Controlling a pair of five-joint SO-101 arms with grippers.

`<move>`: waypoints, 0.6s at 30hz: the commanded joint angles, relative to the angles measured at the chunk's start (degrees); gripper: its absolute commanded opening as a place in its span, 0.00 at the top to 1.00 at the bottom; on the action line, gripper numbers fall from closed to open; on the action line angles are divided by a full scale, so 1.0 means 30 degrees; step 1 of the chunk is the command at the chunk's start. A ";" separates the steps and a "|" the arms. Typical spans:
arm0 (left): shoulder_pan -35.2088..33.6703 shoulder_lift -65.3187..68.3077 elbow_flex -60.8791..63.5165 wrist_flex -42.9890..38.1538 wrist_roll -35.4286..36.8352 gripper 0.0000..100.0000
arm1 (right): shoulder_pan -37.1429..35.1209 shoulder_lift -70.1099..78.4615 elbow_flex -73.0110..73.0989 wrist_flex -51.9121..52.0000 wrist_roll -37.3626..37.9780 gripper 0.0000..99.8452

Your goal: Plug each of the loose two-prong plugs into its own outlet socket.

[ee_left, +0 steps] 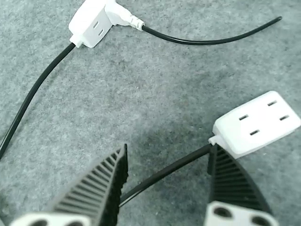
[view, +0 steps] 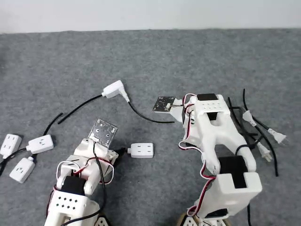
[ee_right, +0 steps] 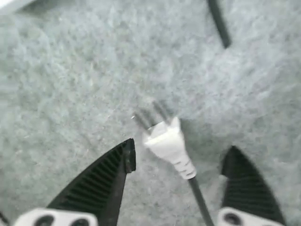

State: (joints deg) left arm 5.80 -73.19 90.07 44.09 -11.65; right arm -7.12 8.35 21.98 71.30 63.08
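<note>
Both hands gape open: right hand (ee_right: 181, 150) straddles a white two-prong plug (ee_right: 164, 139) on the grey carpeted worktop (ee_right: 70, 70), left hand (ee_left: 169, 155) straddles the black cord (ee_left: 164, 174) behind a white rectangular outlet socket (ee_left: 256, 123), so clamping cord alone could let it swivel.

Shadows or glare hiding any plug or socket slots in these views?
High view: flat, even light, only soft shadows on the carpet, no glare on the white socket. Left wrist view: a dim shadow patch on the carpet beside that socket, its slots plain to see. Right wrist view: the plug casts a faint shadow, prongs dark against the carpet.
</note>
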 commanded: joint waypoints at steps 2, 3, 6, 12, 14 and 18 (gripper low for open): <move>0.0147 -0.0205 -0.0073 -0.0469 -0.0117 0.74 | -0.0044 -0.1275 -0.0967 0.1597 0.2022 0.71; 0.0147 -0.0205 -0.0073 -0.0469 -0.0117 0.74 | -0.0044 -0.1275 -0.0938 0.1773 0.2286 0.72; 0.0147 -0.0205 -0.0073 -0.0469 -0.0117 0.74 | -0.0015 -0.0952 -0.0645 0.1626 0.3077 0.73; 0.0147 -0.0234 0.0103 -0.0703 -0.0117 0.74 | 0.0190 0.0278 -0.0176 -0.0337 0.4337 0.73; 0.0147 -0.0234 0.0103 -0.0703 -0.0117 0.74 | 0.0366 0.0718 -0.0176 -0.0777 0.5011 0.74; 0.0147 -0.0234 0.0103 -0.0703 -0.0117 0.74 | 0.0396 0.1714 -0.0176 -0.1568 0.5978 0.74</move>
State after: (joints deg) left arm 5.80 -73.19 90.59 43.38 -11.65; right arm -6.42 12.57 21.89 68.57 78.64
